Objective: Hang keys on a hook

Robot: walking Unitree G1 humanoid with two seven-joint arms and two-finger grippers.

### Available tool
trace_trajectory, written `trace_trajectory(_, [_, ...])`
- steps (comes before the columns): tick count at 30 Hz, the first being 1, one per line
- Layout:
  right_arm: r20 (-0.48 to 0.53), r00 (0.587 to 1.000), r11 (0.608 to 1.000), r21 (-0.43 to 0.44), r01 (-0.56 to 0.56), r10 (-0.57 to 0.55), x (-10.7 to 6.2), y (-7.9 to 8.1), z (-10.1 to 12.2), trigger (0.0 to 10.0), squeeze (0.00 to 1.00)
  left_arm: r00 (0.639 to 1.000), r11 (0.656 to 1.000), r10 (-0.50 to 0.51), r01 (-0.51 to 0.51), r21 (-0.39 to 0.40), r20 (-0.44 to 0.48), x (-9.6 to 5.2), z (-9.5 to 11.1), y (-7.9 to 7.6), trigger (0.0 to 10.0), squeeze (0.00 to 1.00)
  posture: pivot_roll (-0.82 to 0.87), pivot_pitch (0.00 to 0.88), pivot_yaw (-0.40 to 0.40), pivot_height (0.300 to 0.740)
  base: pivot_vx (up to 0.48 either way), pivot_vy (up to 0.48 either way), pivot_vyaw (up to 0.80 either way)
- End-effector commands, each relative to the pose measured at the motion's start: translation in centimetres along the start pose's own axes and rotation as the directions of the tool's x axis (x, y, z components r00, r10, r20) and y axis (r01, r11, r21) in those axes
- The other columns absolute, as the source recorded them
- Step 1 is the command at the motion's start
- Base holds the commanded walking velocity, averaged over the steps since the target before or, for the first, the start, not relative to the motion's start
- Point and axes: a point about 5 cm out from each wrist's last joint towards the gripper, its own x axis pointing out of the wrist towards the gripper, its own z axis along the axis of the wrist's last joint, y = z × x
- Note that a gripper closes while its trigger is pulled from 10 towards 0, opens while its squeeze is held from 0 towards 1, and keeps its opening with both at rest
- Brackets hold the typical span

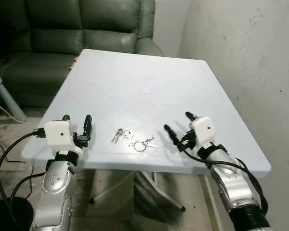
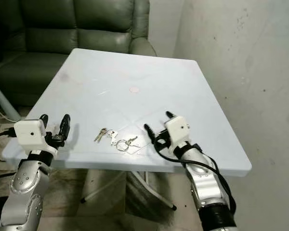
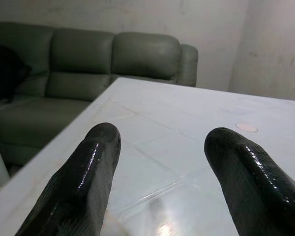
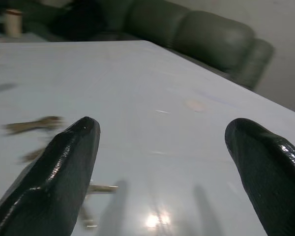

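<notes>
A small bunch of silver metal keys on a thin round ring (image 1: 134,139) is seen lying flat on the pale blue plastic surface (image 1: 183,86), close to its near edge and between the two arms. The right gripper (image 1: 179,126) is held well above the surface, near the keys on their right side, and its jaws are spread wide with nothing between them; in the right wrist view the blurred keys (image 4: 32,124) are seen beside one black finger (image 4: 64,167). The left gripper (image 1: 77,126) is placed at the near left part of the surface, well apart from the keys, and its jaws are also wide open and empty. No hook can be found in these pictures, so the picking of the keys is judged to be the step in hand. For a good grasp, the right gripper should be brought over the ring, and the jaws should be lowered until the tips touch the surface on both sides of it. Because the keys are thin and lie flat, they could slide away or slip out if the closing is done too high. A dark green leather sofa (image 1: 82,38) is standing behind the surface.
</notes>
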Motion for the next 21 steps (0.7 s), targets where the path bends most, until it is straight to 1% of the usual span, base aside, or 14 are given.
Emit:
trace_trajectory(1, [-0.003,1.000,0.999,-0.036,-0.025,0.025,0.3,-0.4,0.3,10.0,0.00,0.999,0.999,-0.040,0.040,0.007,0.008,-0.1,0.1,-0.4,10.0,0.00,-0.11,0.000,-0.061,0.724,0.000,0.000,0.00])
trace_trajectory(5, [-0.003,1.000,0.999,-0.039,-0.027,0.027,0.3,-0.5,0.3,10.0,0.00,0.999,0.999,-0.041,0.041,0.009,0.012,-0.1,0.1,-0.4,10.0,0.00,-0.11,0.000,-0.061,0.724,0.000,0.000,0.00])
trace_trajectory(8, [-0.005,0.996,0.995,-0.056,-0.084,0.084,1.4,-0.9,1.1,10.0,0.00,0.995,0.995,-0.095,0.095,0.012,-0.011,-0.8,-0.5,-1.4,10.0,0.00,-0.10,0.000,-0.074,0.724,0.000,0.000,0.00])
trace_trajectory(9, [-0.008,0.995,0.994,-0.056,-0.097,0.097,1.7,-1.0,1.3,10.0,0.00,0.993,0.993,-0.114,0.114,0.008,-0.017,-0.9,-0.6,-1.9,10.0,0.00,-0.09,0.000,-0.080,0.724,0.000,0.000,0.00])
trace_trajectory(11, [-0.012,0.994,0.992,-0.059,-0.109,0.109,2.1,-0.9,1.6,10.0,0.00,0.992,0.992,-0.127,0.127,0.008,-0.018,-0.9,-0.6,-2.3,10.0,0.00,-0.09,0.000,-0.082,0.724,0.000,0.000,0.00])
trace_trajectory(12, [-0.012,0.991,0.989,-0.064,-0.136,0.135,2.3,-0.7,1.7,10.0,0.00,0.990,0.991,-0.137,0.137,0.001,-0.024,-0.9,-0.7,-2.7,10.0,0.00,-0.09,0.000,-0.084,0.724,0.000,0.000,0.00])
trace_trajectory(15, [-0.016,0.986,0.985,-0.060,-0.165,0.164,2.7,-0.3,2.0,10.0,0.00,0.987,0.987,-0.160,0.160,-0.005,-0.033,-0.8,-0.9,-3.2,10.0,0.00,-0.09,0.000,-0.087,0.724,0.000,0.000,0.00])
trace_trajectory(17, [-0.004,0.977,0.976,-0.056,-0.212,0.212,3.4,0.4,2.4,10.0,0.00,0.984,0.984,-0.177,0.177,-0.015,-0.033,-0.9,-0.9,-3.8,10.0,0.00,-0.09,0.000,-0.087,0.724,0.000,0.000,0.00])
trace_trajectory(21, [0.000,0.976,0.974,-0.061,-0.216,0.217,3.6,0.6,2.5,10.0,0.00,0.984,0.984,-0.177,0.176,-0.016,-0.030,-1.0,-0.9,-3.9,10.0,0.00,-0.09,0.000,-0.091,0.724,0.000,0.000,0.00])
